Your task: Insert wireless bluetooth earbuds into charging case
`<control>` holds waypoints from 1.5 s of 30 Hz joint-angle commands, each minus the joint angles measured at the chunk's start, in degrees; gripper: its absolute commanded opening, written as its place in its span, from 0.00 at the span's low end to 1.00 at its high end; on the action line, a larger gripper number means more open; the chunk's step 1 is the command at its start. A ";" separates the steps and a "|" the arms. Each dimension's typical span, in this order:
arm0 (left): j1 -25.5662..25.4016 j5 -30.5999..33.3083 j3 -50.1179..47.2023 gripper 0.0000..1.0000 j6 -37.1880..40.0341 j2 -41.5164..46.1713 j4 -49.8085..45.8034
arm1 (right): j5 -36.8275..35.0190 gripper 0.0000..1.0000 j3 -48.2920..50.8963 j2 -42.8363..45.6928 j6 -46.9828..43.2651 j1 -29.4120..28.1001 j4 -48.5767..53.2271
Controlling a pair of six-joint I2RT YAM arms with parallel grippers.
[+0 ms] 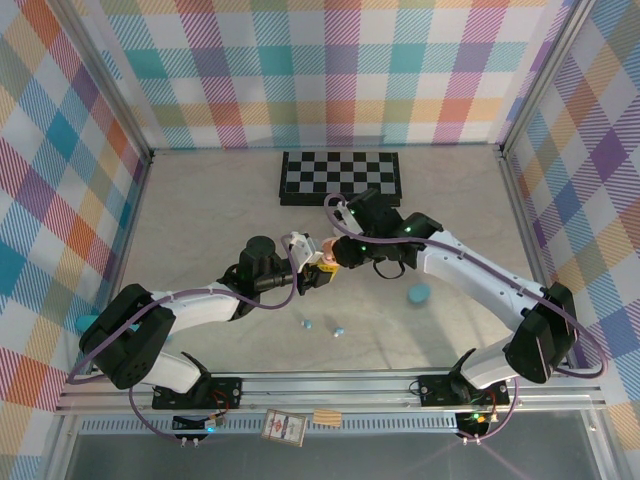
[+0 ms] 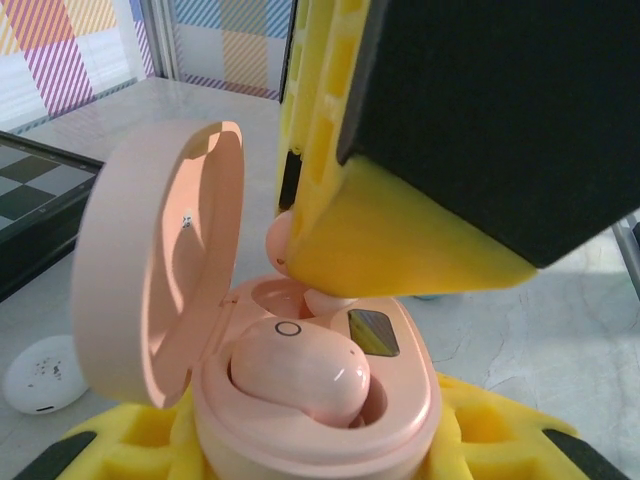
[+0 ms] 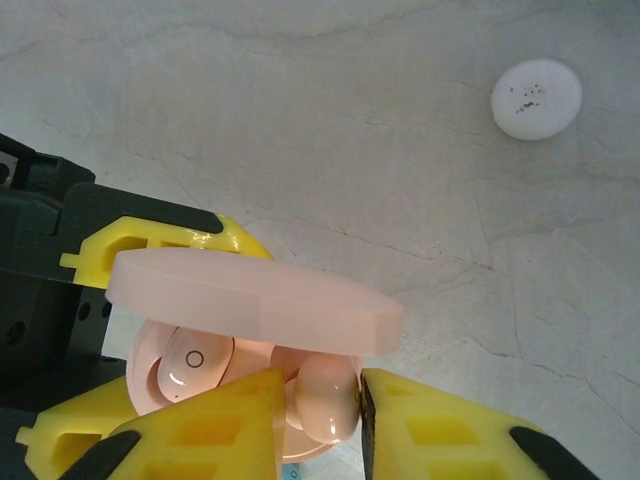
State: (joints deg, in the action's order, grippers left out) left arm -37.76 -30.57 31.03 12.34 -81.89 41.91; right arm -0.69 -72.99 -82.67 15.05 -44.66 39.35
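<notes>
The left gripper is holding the pink case up over the middle of the table, its yellow fingers clamped against the case's sides. The lid is standing open, tipped up to one side. One socket is already filled: the seated bud is lying snug in it, glossy, with a little ring mark on top.

The right gripper is coming in from the opposite side, and the second bud is sitting right between its fingers, under the edge of the lid and over the empty socket. From the left wrist I'm seeing that bud's rounded end poking out beside one yellow finger, just above the case. The jaws are hugging it closely, but whether they are pinching it or merely flanking it, I cannot tell.

Out on the table, a white case is lying closed, well apart from the action. A teal case is resting near the right arm, and a teal bud is lying loose toward the near edge with another teal bit close by. A checkerboard is sitting at the far side.
</notes>
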 commanded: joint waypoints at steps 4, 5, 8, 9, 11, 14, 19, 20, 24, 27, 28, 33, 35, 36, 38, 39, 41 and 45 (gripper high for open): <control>-0.52 -0.96 1.93 0.29 0.69 1.62 2.60 | 1.65 0.33 -1.73 1.04 -0.63 -0.95 1.15; -0.47 -1.01 1.83 0.29 0.54 1.49 2.95 | 1.91 0.35 -1.63 1.46 -0.64 -0.99 0.91; -0.47 -0.99 1.67 0.29 0.14 1.31 3.70 | 2.09 0.37 -1.29 2.31 -0.37 -0.97 0.66; -0.47 -1.01 1.67 0.29 0.07 1.30 3.79 | 2.09 0.37 -1.14 2.57 -0.29 -1.03 0.57; -0.47 -1.00 1.58 0.29 -0.01 1.30 3.89 | 1.94 0.38 -0.91 3.05 -0.18 -1.04 0.47; -0.47 -0.99 1.57 0.29 0.00 1.48 3.90 | 1.66 0.39 0.38 4.67 0.32 -0.98 -0.84; -0.39 -1.10 1.07 0.29 -0.47 1.55 5.33 | 0.37 0.41 1.65 7.09 1.52 -0.97 -1.35; -0.39 -1.17 0.89 0.29 -0.56 1.55 5.76 | -0.29 0.41 2.59 8.29 1.88 -0.95 -2.35; -0.30 -1.62 0.29 0.29 -0.24 2.11 6.28 | -0.42 0.49 6.20 13.40 4.91 -0.13 -7.37; -0.30 -2.11 -0.39 0.29 0.04 2.41 7.38 | 0.56 0.55 6.44 14.07 7.98 1.37 -9.37; -0.30 -2.37 -0.44 0.29 0.18 2.54 7.40 | 0.55 0.58 5.67 13.35 8.75 1.83 -9.42; -0.29 -2.97 -0.27 0.29 0.07 2.60 7.49 | -0.53 0.68 1.64 8.90 10.12 2.45 -10.35; -0.30 -3.13 -0.26 0.29 0.14 2.61 7.48 | -1.42 0.71 -0.51 6.97 10.57 3.03 -8.96; -0.29 -3.10 -0.18 0.29 0.07 2.68 7.49 | -1.90 0.72 -1.46 6.06 10.71 3.25 -8.17; -0.30 -3.04 -0.11 0.29 0.10 2.98 7.40 | -1.74 0.72 -2.07 5.08 10.63 3.44 -8.18; -0.30 -2.90 -0.05 0.29 0.14 3.18 7.27 | -1.38 0.72 -1.98 4.75 10.78 3.57 -8.02; -0.30 -2.76 -0.07 0.29 0.30 3.57 7.06 | -1.01 0.72 -2.15 3.99 10.69 3.68 -7.29; -0.30 -2.24 0.01 0.29 0.25 4.01 6.76 | 0.37 0.73 -1.74 3.40 10.65 3.74 -5.49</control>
State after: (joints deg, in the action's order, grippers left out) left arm -37.76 -32.05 30.98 11.86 -80.05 46.61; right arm -1.43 -73.69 -78.61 25.08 -41.19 32.18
